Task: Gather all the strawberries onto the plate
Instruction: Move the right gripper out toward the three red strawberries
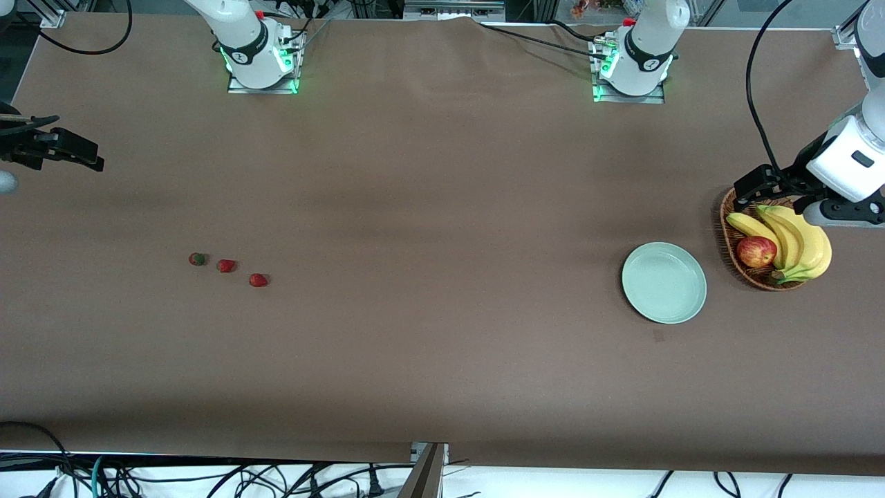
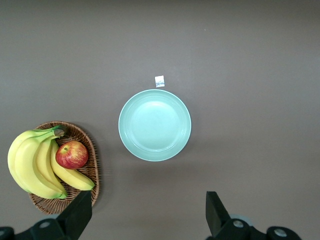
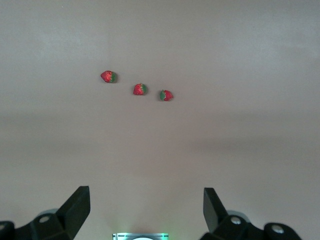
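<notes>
Nothing collected yet. Three strawberries (image 1: pixel 227 265) sit in a short row toward the right arm's end of the table, none touching. Plate (image 1: pixel 664 282) is bare, well apart from them, toward the left arm's end, just beside the fruit basket (image 1: pixel 727 220).

Right gripper (image 1: pixel 66 149) hangs high over the table, fingers spread, holding nothing. Left gripper (image 1: pixel 760 183) hangs over the basket, also spread and empty.

Berries look tiny, light, soft and likely to roll. I'd pinch across the red body, gently, not the leafy top.
</notes>
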You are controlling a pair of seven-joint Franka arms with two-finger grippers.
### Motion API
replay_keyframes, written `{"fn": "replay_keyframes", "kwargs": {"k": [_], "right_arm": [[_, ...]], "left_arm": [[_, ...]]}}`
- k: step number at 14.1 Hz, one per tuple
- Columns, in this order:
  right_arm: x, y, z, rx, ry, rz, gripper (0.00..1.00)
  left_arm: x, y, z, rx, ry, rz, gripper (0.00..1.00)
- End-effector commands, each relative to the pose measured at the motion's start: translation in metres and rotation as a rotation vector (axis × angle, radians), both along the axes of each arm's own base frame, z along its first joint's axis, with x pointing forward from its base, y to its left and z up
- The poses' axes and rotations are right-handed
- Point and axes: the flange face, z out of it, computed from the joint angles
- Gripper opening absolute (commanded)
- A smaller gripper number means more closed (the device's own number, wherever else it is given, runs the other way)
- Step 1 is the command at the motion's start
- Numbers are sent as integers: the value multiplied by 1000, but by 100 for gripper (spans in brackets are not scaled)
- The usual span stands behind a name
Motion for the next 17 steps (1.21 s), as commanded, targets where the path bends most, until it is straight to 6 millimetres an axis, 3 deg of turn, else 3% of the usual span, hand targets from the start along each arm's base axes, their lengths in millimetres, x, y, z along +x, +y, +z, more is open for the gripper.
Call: {"fn": "replay_keyframes", "kwargs": {"k": [1,12,15,17], "right_arm": [[2,-3,4,19,2,-5,100],[5,-1,0,19,3,-9,100],[14,4,-16,29,22,-2,100],[31,12,-46,30,45,10,100]], "left_arm": [[4,1,2,21,-3,-18,100],[4,1,2,21,-2,-18,100],[4,1,1,21,0,-18,100],[4,1,1,21,1,-18,100]]}}
